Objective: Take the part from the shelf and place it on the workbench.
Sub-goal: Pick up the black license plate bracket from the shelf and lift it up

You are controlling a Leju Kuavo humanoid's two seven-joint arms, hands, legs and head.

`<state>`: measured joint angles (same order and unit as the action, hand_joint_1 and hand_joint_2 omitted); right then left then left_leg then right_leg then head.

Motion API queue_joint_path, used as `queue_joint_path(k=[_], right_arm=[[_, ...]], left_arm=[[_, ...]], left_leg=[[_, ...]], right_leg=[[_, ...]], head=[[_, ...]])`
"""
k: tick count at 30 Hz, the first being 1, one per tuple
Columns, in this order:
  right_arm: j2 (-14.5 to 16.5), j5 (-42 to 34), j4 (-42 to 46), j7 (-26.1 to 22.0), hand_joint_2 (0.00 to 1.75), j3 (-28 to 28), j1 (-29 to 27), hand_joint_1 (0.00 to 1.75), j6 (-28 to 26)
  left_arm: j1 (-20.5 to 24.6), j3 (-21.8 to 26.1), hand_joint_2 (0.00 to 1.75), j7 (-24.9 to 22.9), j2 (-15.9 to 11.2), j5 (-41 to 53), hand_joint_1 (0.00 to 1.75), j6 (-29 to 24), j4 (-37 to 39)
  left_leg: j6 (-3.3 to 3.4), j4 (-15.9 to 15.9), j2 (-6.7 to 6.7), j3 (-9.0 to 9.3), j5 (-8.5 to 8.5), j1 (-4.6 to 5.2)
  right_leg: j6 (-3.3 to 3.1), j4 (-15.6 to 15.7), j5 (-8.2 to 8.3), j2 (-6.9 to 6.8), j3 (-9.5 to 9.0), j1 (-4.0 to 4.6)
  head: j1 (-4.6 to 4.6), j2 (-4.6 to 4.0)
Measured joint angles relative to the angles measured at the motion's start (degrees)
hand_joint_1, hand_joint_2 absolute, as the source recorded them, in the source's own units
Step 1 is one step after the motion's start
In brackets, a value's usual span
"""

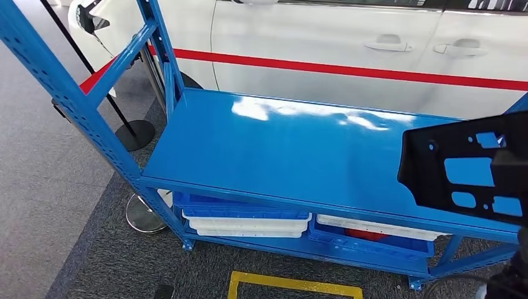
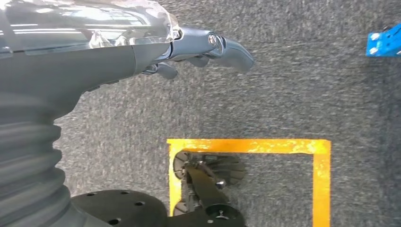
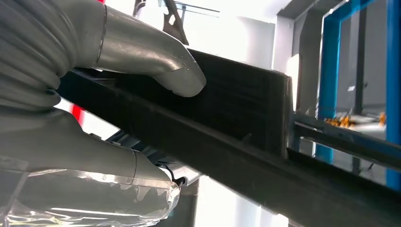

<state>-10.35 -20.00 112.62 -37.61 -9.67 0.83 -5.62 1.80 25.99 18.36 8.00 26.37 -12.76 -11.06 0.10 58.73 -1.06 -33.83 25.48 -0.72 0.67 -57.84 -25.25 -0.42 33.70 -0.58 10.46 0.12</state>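
One part (image 3: pixel 246 109) | gripped in right hand (image 3: pixel 94 94) | above blue shelf (image 1: pixel 280 149)

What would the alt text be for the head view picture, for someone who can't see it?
A flat black part with cut-out holes is held above the right end of a glossy blue workbench. White and blue bins sit on the shelf underneath, and a white car stands behind a red barrier belt.

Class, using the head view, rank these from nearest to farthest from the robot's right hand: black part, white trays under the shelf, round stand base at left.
1. Black part: held, far right.
2. White trays: lower shelf, middle.
3. Round stand base: floor, far left.
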Motion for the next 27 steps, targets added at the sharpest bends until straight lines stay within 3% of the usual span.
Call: queue_joint_path(k=[2,5,6,7,8,11,12,15,16,18,20,21,22,23,25,27], right_arm=[[1.0,0.0,1.0,-1.6,1.75,-1.3,-4.1,1.75,1.2],[2.6,0.0,2.2,-2.1,1.75,-3.0,-8.9,1.75,2.4],[3.0,-0.1,2.5,-2.1,1.75,-3.5,-10.2,1.75,2.6],[3.4,-0.3,2.8,-2.1,1.75,-4.1,-11.4,1.75,2.9],[3.8,-0.6,3.1,-2.1,1.75,-4.7,-12.4,1.75,3.1],[4.7,-1.8,4.1,-2.1,1.75,-6.8,-14.7,1.75,4.1],[5.0,-2.3,4.3,-2.1,1.75,-7.5,-15.2,1.75,5.0],[6.1,-4.1,4.7,-1.8,1.75,-9.4,-16.5,1.75,9.5],[6.4,-4.5,4.8,-1.7,1.75,-10.1,-16.9,1.75,10.8],[7.1,-4.8,5.1,-1.7,1.75,-11.4,-17.3,1.75,12.3],[7.8,-4.8,5.1,-1.7,1.75,-12.2,-17.7,1.75,12.8],[8.2,-4.8,5.1,-1.6,1.75,-12.6,-18.1,1.75,13.1],[8.5,-4.8,5.2,-1.6,1.75,-13.0,-18.4,1.75,13.5],[8.9,-4.9,5.3,-1.6,1.75,-13.4,-18.8,1.75,14.0],[9.6,-5.1,5.6,-1.6,1.75,-14.5,-19.2,1.75,15.2],[10.6,-5.3,5.9,-1.6,1.75,-15.6,-19.4,1.75,16.1]], left_arm=[[-0.2,0.5,1.75,-0.1,-0.2,0.0,0.00,-0.1,0.0],[-0.2,1.0,1.75,-0.2,-0.4,-0.1,0.00,-0.2,0.0],[-0.2,1.0,1.75,-0.3,-0.5,-0.2,0.00,-0.2,0.0],[-0.2,1.1,1.75,-0.3,-0.6,-0.3,0.00,-0.3,0.0],[-0.2,1.1,1.75,-0.3,-0.6,-0.4,0.00,-0.3,0.0],[-0.1,1.2,1.75,-0.4,-1.0,-0.7,0.00,-0.4,0.0],[-0.1,1.3,1.75,-0.4,-1.1,-0.7,0.00,-0.5,0.0],[-0.1,1.6,1.75,-0.4,-1.1,-0.7,0.00,-0.9,0.0],[-0.1,1.8,1.75,-0.5,-1.1,-0.7,0.00,-1.0,0.0],[0.0,2.1,1.75,-0.5,-1.1,-0.7,0.00,-1.3,0.0],[0.1,2.2,1.75,-0.7,-1.0,-0.7,0.00,-1.4,0.0],[0.0,2.3,1.75,-0.8,-1.0,-0.7,0.00,-1.4,0.0],[0.0,2.3,1.75,-1.0,-0.9,-0.7,0.00,-1.4,0.0],[0.0,2.4,1.75,-1.2,-0.9,-0.7,0.00,-1.4,0.0],[0.1,2.4,1.75,-1.7,-0.8,-0.7,0.00,-1.4,0.0],[0.1,2.5,1.75,-2.1,-0.8,-0.6,0.00,-1.5,0.0]], left_leg=[[-0.45,2.7,0.25,-0.94,2.45,0.05],[-0.59,13.5,0.56,-4.83,8.78,0.04],[-0.54,15.8,0.58,-5.42,9.68,0.06],[-0.39,15.9,0.58,-4.94,9.49,0.10],[-0.10,13.4,0.59,-3.17,8.25,0.17],[1.22,1.5,0.73,3.96,4.43,0.69],[1.49,-0.4,0.83,4.99,4.03,0.89],[1.93,-1.5,1.24,5.05,3.09,1.03],[2.22,-1.9,1.54,4.94,2.57,0.86],[2.67,-2.5,2.33,4.40,1.46,0.49],[2.74,-2.4,3.07,3.38,0.72,0.50],[2.63,-2.3,3.48,2.79,0.43,0.47],[2.48,-2.1,3.93,2.24,0.20,0.40],[2.31,-1.8,4.38,1.74,0.05,0.28],[1.80,-1.1,5.26,0.96,-0.10,0.11],[1.08,-0.5,6.05,0.69,-0.17,0.17]], right_leg=[[-0.89,0.3,0.33,-0.12,0.09,-0.23],[-1.70,0.3,0.64,-0.16,0.55,0.08],[-1.83,0.3,0.77,-0.14,0.71,0.27],[-1.91,0.3,0.90,-0.11,0.86,0.47],[-1.92,0.2,1.03,-0.07,0.97,0.68],[-1.65,0.0,1.48,0.01,1.20,1.17],[-1.41,0.0,1.67,0.05,1.25,1.17],[-0.43,-0.1,2.20,0.36,1.38,0.87],[-0.11,-0.6,1.64,0.50,1.65,0.79],[0.49,-4.6,-2.04,0.69,3.32,0.47],[1.26,-11.8,-6.94,0.69,5.79,-0.04],[1.67,-14.4,-8.19,0.65,6.34,-0.36],[2.05,-15.2,-8.33,0.55,5.94,-0.68],[2.38,-13.7,-7.45,0.34,4.41,-0.98],[2.94,-6.0,-5.01,-1.50,-0.96,-1.46],[2.64,-0.7,-3.56,-3.53,-4.27,-1.37]], head=[[0.02,-0.01],[0.03,-0.01],[0.03,-0.01],[0.03,0.00],[0.03,0.00],[0.02,0.00],[0.01,0.01],[0.00,-0.01],[0.01,-0.01],[0.00,0.00],[0.00,0.01],[0.00,0.01],[0.00,0.01],[0.01,0.01],[0.00,0.00],[0.01,0.01]])
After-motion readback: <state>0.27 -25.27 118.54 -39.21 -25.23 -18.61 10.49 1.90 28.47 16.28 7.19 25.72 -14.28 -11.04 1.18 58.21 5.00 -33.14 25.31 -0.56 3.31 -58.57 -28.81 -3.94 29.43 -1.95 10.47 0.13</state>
